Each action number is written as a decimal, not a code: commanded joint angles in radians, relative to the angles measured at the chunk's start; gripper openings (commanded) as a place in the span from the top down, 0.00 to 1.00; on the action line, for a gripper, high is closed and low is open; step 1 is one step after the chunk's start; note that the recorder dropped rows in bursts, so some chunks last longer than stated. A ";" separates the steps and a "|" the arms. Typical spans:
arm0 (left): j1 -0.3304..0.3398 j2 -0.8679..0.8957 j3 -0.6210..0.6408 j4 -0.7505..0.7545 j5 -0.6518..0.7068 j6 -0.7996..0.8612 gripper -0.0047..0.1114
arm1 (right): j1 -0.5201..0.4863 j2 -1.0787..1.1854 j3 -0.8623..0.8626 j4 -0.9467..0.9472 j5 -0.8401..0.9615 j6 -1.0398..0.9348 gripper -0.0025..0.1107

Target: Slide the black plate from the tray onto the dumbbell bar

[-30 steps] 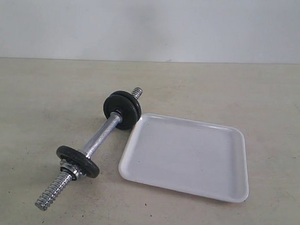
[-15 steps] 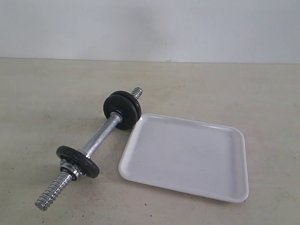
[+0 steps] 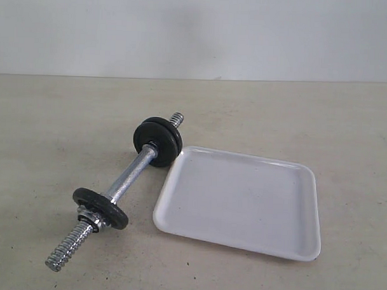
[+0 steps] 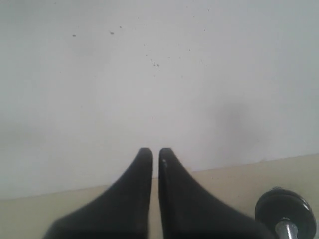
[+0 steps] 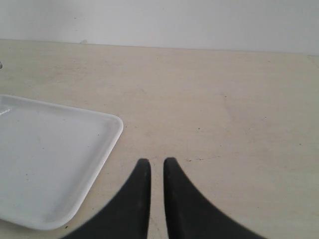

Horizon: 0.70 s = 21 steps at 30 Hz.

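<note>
No change: both tools [image 4: 155, 151] [image 5: 156, 161] closed, empty.

beige table [image 3: 48, 121], dumbbell bar [image 3: 130, 176] lying diag. on it, white tray [image 3: 242, 201] just beside, rt side

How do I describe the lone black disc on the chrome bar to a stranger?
Find the white square plastic tray; the chrome dumbbell bar lies left of it in the exterior view. The round black metal disc sits toward the bar's nearer end, a chrome collar nut against it; the farther end carries a thicker black stack.
</note>
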 commanded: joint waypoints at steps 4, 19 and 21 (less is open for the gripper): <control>0.003 -0.002 -0.015 1.529 -0.048 -1.566 0.92 | -0.006 -0.004 -0.001 0.001 -0.008 -0.009 0.91; 0.003 -0.002 0.080 1.818 -0.025 -1.903 0.92 | -0.006 -0.004 -0.001 0.001 -0.008 -0.009 0.91; 0.003 -0.002 0.080 1.818 0.033 -1.903 0.92 | -0.006 -0.004 -0.001 0.001 -0.008 -0.009 0.91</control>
